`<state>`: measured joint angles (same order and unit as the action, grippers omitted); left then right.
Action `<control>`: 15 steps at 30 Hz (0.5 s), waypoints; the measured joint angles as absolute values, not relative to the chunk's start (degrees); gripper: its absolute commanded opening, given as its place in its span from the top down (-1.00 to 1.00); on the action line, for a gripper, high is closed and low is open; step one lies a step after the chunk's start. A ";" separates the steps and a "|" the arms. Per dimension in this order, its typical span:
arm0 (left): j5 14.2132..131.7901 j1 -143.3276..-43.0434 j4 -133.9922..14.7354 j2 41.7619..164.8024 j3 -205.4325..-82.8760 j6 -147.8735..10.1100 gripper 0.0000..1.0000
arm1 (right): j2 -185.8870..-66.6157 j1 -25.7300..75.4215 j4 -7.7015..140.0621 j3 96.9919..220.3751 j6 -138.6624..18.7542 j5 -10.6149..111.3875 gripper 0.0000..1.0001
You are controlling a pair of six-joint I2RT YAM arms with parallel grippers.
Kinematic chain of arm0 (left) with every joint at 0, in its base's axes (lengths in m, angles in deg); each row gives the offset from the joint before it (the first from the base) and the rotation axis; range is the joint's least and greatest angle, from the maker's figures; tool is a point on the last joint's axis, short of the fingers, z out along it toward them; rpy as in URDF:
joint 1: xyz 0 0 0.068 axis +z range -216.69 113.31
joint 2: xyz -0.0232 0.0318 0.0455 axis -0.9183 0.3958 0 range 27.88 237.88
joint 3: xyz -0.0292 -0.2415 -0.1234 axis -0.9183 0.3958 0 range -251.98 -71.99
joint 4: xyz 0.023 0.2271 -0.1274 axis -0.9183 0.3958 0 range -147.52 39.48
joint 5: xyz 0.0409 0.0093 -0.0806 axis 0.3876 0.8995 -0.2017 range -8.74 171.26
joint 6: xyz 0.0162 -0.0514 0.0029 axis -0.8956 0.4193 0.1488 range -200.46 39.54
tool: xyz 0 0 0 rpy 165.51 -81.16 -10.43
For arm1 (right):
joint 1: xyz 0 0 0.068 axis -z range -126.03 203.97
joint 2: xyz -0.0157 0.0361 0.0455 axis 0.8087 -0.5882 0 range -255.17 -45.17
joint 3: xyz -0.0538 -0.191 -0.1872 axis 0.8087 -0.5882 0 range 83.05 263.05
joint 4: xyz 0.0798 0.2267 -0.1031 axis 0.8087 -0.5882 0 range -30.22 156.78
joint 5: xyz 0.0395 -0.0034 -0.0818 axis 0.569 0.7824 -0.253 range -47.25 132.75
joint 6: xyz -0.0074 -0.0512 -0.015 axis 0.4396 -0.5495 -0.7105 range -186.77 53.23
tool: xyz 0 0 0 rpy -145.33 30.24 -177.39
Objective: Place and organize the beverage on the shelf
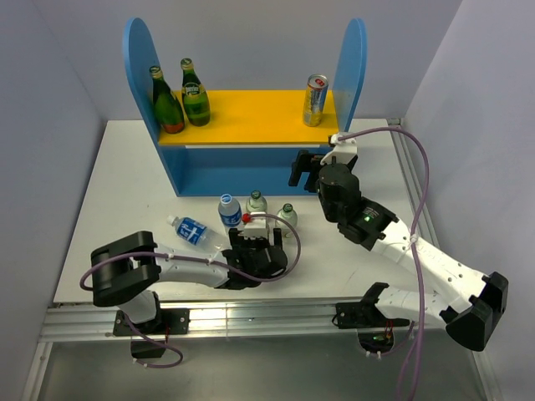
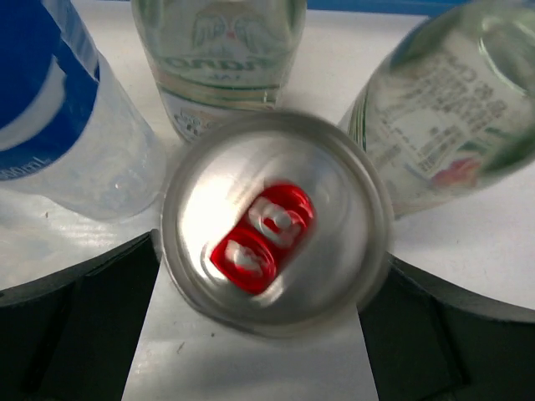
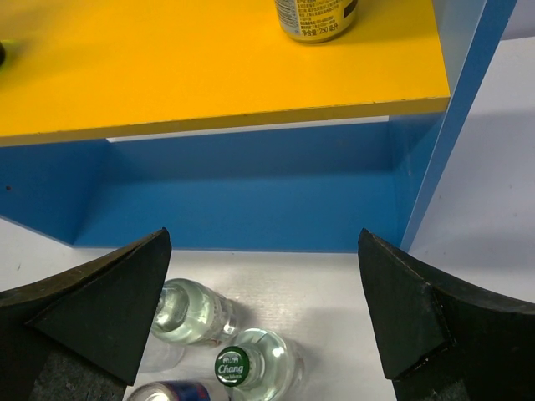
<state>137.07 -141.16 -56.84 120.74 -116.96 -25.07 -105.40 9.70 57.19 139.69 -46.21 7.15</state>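
The blue shelf [image 1: 343, 75] has a yellow-orange upper board [image 1: 251, 113] that carries two green bottles [image 1: 182, 98] at the left and a can [image 1: 315, 100] at the right. A silver can with a red tab [image 2: 276, 221] stands on the table between the fingers of my left gripper [image 2: 274, 251]. The jaws are wide apart on either side of it. It is hidden by the gripper in the top view [image 1: 247, 220]. My right gripper [image 3: 263, 238] is open and empty in front of the shelf's lower bay [image 3: 251, 192]. It also shows in the top view [image 1: 303, 170].
Two clear glass bottles [image 1: 257, 203] [image 1: 287, 214] and an upright blue-label water bottle [image 1: 229, 209] stand just beyond the red-tab can. A second water bottle [image 1: 191, 230] lies on its side to the left. The table's near edge rail [image 1: 251, 316] runs below.
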 measured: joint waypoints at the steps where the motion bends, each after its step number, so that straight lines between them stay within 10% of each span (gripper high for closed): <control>1: 136.99 -140.77 -57.12 120.80 -116.87 -25.31 -0.97 | -105.40 9.70 57.21 139.69 -46.19 7.15 -1.00; 12: 136.66 -137.64 -65.78 124.54 -115.23 -30.29 -0.84 | -103.67 9.70 57.32 137.05 -46.19 6.21 -1.00; 15: 136.66 -137.64 -68.38 126.48 -114.94 -31.91 -0.50 | -103.47 9.70 57.37 136.26 -46.17 6.04 -1.00</control>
<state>136.66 -137.64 -68.38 126.48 -114.94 -31.91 -103.47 9.70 57.37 136.26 -46.17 6.04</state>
